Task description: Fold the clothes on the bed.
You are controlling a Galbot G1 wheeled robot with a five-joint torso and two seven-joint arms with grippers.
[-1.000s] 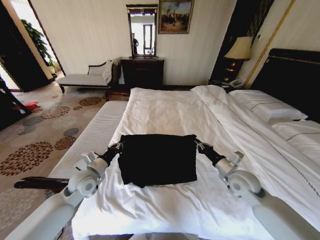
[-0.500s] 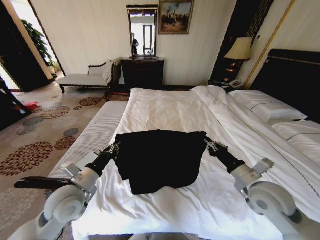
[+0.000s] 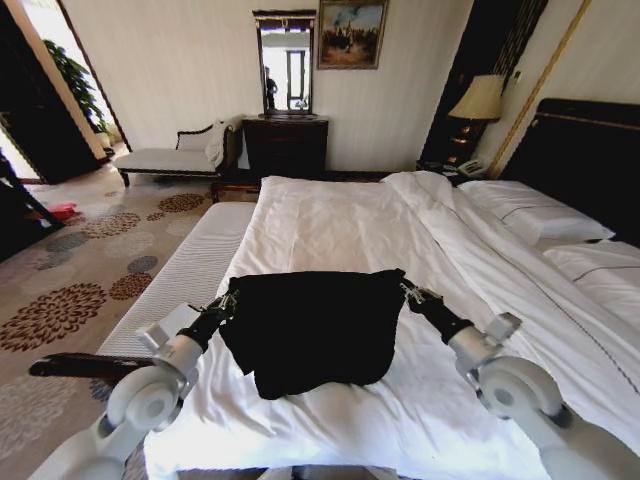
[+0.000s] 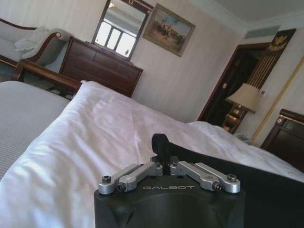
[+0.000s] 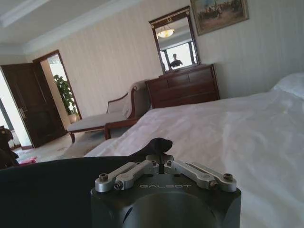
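The black T-shirt (image 3: 312, 330) hangs stretched between the two grippers over the near part of the bed (image 3: 340, 225), its upper edge pulled into a fairly straight line while the lower part droops and rests crumpled on the white duvet (image 3: 330, 420), the bottom hem uneven and bunched toward the robot's left. The left gripper (image 3: 228, 298) pinches the shirt's left upper corner; in the left wrist view its fingers are closed tight on a small tuck of black cloth (image 4: 160, 142). The right gripper (image 3: 408, 291) holds the opposite corner the same way, jaws shut on a nub of fabric (image 5: 159, 144) in the right wrist view. The step in hand appears to be lowering the held shirt to lay it flat in place on the bed. To do it well, both grippers should probably travel together at matching height and pace, so the top edge stays taut and level; if one runs ahead, the shirt will likely skew. Lowering the edge gently should let the cloth settle flat rather than trap the bunched hem beneath. The fabric is soft and may slip from so small a pinch if tugged apart too hard.
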